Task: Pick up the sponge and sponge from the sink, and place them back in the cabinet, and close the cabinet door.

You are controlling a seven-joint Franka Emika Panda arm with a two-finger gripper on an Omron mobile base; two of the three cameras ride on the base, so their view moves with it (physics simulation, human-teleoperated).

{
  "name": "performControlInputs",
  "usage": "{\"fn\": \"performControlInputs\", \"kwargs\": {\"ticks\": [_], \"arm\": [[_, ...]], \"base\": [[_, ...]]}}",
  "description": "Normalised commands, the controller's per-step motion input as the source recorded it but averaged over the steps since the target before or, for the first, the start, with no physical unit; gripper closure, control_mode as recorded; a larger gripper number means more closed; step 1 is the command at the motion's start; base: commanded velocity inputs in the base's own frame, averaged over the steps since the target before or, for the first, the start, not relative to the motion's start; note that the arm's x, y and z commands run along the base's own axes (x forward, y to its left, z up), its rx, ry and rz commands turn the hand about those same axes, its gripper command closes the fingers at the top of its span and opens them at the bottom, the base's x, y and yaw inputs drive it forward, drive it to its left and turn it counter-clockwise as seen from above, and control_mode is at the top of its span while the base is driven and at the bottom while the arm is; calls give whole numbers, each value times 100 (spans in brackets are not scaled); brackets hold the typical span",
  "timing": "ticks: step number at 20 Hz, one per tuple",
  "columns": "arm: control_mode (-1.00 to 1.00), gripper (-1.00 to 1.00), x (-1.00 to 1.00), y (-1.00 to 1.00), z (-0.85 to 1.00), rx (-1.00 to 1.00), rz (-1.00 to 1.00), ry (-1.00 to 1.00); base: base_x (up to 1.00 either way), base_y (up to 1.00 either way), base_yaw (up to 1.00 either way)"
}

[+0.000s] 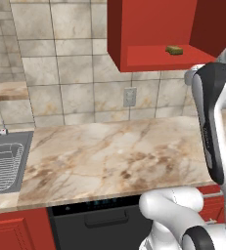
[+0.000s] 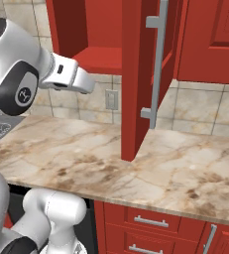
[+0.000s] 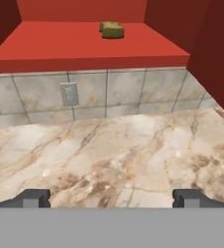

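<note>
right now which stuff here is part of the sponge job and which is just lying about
Job:
sponges on the cabinet shelf
cabinet door, open
sink
claw, open and empty

Just there:
marble counter
wall outlet
dishwasher

The sponges (image 3: pixel 112 29) lie touching each other on the shelf inside the cabinet (image 1: pixel 153 57), at 12 o'clock in the hand view. Below, a wall outlet (image 1: pixel 129 96) sits above the counter (image 1: pixel 114 156). The sink (image 1: pixel 4 166) lies at 9 o'clock (left base view); the cabinet door (image 2: pixel 136 79) stands open at the right.
</note>
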Motion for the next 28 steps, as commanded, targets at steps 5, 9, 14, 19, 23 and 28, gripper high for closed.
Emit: {"fn": "performControlInputs", "kwargs": {"ticks": [5,9,14,19,23,28], "arm": [[-100,-100,-37,0,-2,0,0,2],[-100,-100,-37,0,-6,0,0,3],[-100,-100,-29,0,-4,0,0,1],[100,-100,0,0,0,0,0,0],[100,-100,0,0,0,0,0,0],[100,-100,0,0,0,0,0,0]], "base": [[0,0,0],[0,0,0],[0,0,0],[-25,23,0],[-34,67,0],[-32,89,0]]}}
